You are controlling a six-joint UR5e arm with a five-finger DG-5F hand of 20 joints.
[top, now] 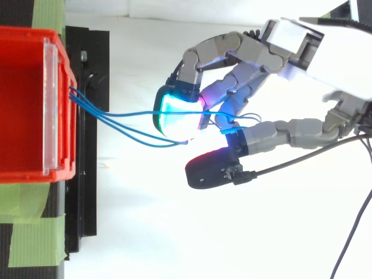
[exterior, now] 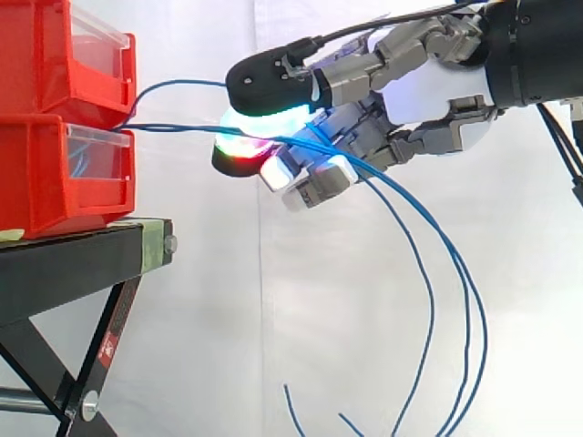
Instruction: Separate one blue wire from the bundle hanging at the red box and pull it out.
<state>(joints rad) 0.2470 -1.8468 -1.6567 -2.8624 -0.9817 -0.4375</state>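
Three thin blue wires come out from between the two stacked red bins on the left and run right to my hand. One wire arcs higher than the other two. My hand comes in from the right with its fingers curled. Its glowing fingertips pinch the wires between an upper cyan-green pad and a lower red pad, well clear of the bins. Past the hand the wires droop down and their loose ends hang near the bottom.
The bins rest on a black stand with a folding leg below. Green tape marks the stand's top by the bin. A white curtain is behind everything, with open air under and right of the hand.
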